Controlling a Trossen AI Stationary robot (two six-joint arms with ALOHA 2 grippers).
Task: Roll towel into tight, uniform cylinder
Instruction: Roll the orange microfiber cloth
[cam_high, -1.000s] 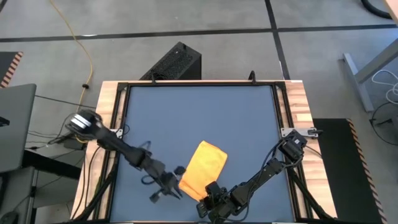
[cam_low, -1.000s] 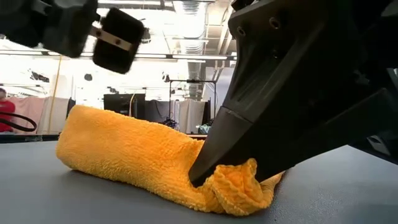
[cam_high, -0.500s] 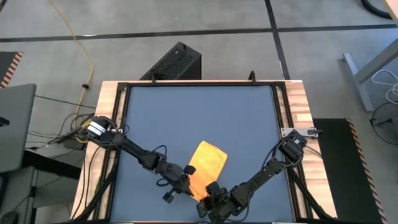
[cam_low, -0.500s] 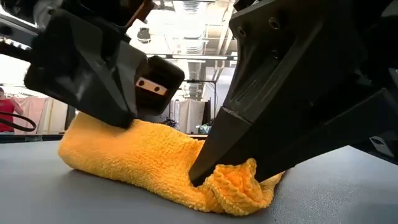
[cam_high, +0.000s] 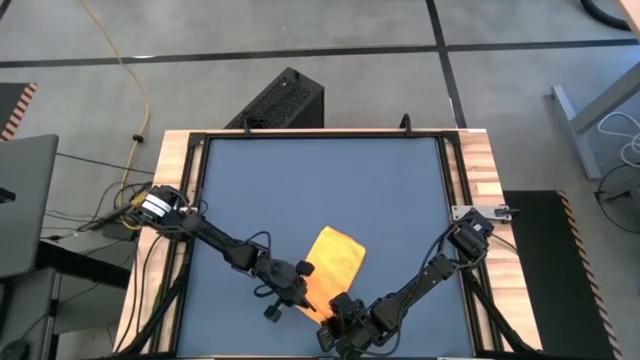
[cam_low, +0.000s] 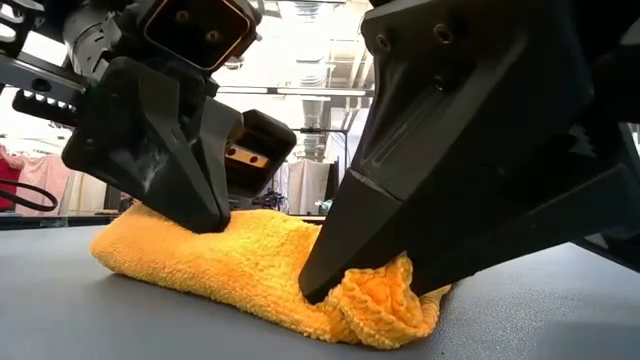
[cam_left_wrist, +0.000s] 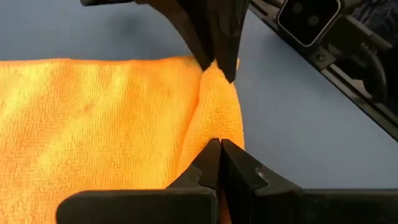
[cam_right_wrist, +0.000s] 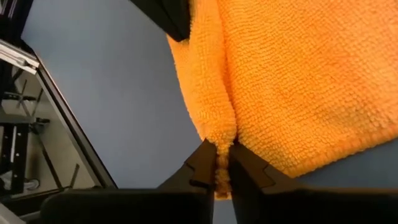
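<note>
The bright yellow towel (cam_high: 336, 256) lies folded on the dark blue table (cam_high: 320, 180), near its front edge. A raised fold runs along the towel's near edge (cam_left_wrist: 214, 106). My left gripper (cam_high: 301, 288) is shut and stands on the left end of that fold (cam_low: 213, 222). My right gripper (cam_high: 337, 307) is shut on the fold's other end (cam_low: 314, 288). No white tag shows. My left gripper presses its shut fingertips (cam_left_wrist: 219, 149) down on the raised fold (cam_left_wrist: 211, 127) at the towel's near edge, slanting down from the table's left. The cloth is dented in under them (cam_low: 225, 228). The towel lies on the table. My right gripper pinches the end of the raised fold (cam_right_wrist: 221, 134) between its two fingers, several layers bunched. The fingers slant down from the table's near right side and lie along the fold. The bunched end (cam_low: 380, 300) rests on the table.
Black rails and wooden strips (cam_high: 180, 180) frame the table. A black box (cam_high: 280, 100) stands on the floor beyond the far edge. Bare tabletop lies to the far side and left of the towel.
My left gripper has moved toward the table's right edge to the towel and come down on its near fold, pressing the cloth flatter there. My right gripper has kept its hold on the fold's end.
</note>
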